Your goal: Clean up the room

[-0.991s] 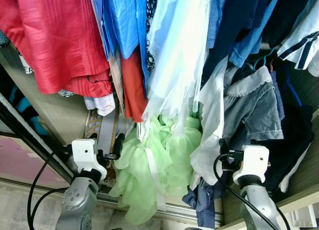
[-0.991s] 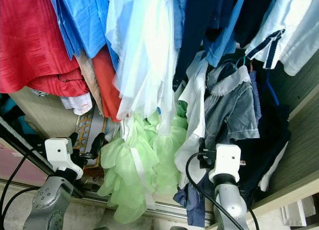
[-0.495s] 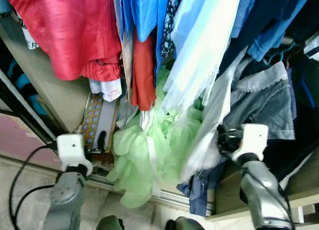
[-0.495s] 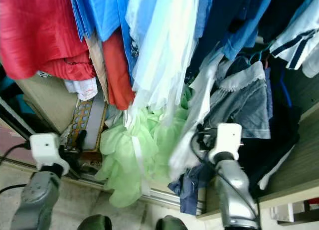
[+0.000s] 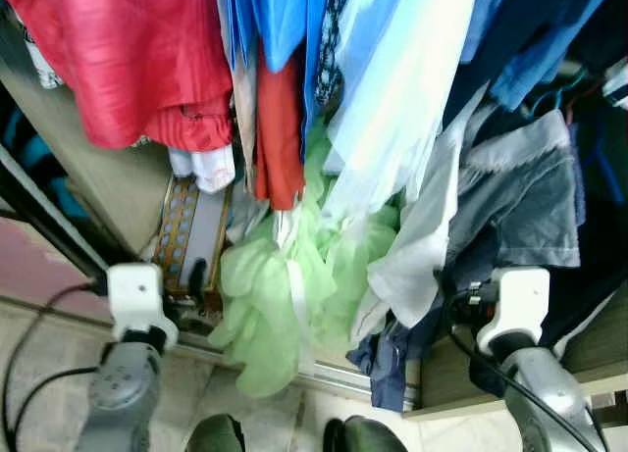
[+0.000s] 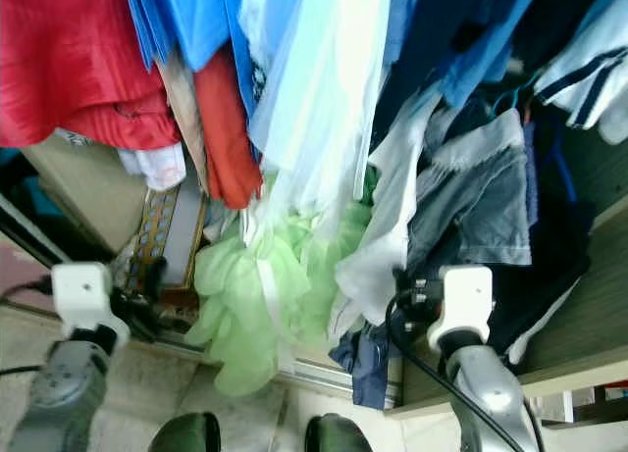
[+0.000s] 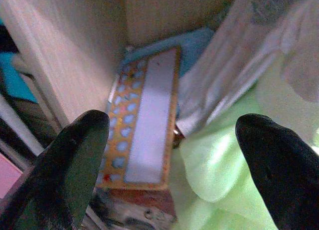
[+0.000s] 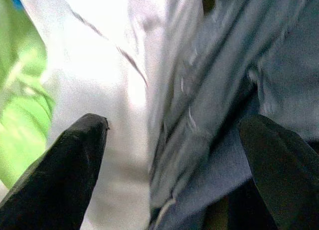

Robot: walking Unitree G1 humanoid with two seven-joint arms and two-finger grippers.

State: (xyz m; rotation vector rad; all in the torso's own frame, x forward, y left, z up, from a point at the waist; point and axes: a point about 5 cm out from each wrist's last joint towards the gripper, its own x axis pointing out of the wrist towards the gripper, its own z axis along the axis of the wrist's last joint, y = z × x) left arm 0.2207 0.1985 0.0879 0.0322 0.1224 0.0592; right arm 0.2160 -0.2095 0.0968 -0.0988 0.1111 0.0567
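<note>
Clothes hang closely packed in an open wardrobe: a red garment (image 5: 137, 60), blue shirts (image 5: 285, 21), a pale blue dress (image 5: 392, 109), a green tulle dress (image 5: 285, 295), a white garment (image 5: 422, 256) and a grey top (image 5: 520, 207). My left gripper (image 7: 172, 140) is open and holds nothing. It points at a patterned box (image 7: 147, 120) on the wardrobe floor beside the green tulle (image 7: 224, 165). My right gripper (image 8: 174, 140) is open too, facing the white garment (image 8: 114, 80) and the grey fabric (image 8: 224, 90), with nothing between its fingers.
The wardrobe's sliding track (image 5: 343, 378) runs along the floor under the clothes. A wooden side panel (image 5: 98, 177) stands at the left and a wooden shelf (image 5: 589, 349) at the right. My dark feet (image 5: 216, 434) are on the tiled floor just before the track.
The camera has tilted down and drawn back, so my feet have come into view. Both grippers stay open before the clothes; the right arm sits lower in the picture.
</note>
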